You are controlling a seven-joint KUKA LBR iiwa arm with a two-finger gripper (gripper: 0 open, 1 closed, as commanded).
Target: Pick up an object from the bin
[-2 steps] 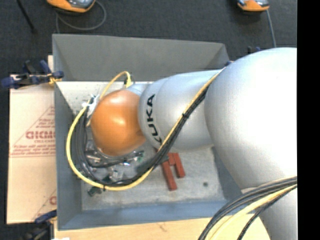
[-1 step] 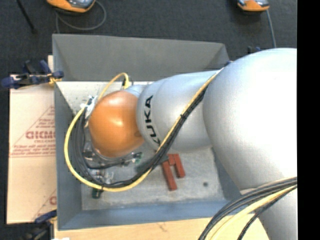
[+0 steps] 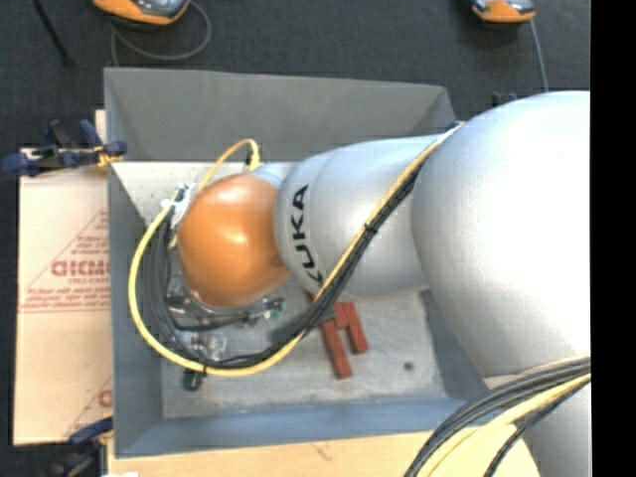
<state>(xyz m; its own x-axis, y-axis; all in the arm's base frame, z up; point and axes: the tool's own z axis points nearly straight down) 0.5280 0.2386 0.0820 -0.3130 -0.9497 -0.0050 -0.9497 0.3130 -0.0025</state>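
I see arm [image 3: 427,217] in from right, orange wrist cover [image 3: 231,237] low over left half of bin [image 3: 268,102]. Tool [image 3: 204,341] under cover, mostly hidden; released or clenched, I cannot tell. Red-brown forked piece [image 3: 343,339] lies on bin floor toward front, right of tool, just beside arm. Yellow cable [image 3: 137,286] loops round cover.
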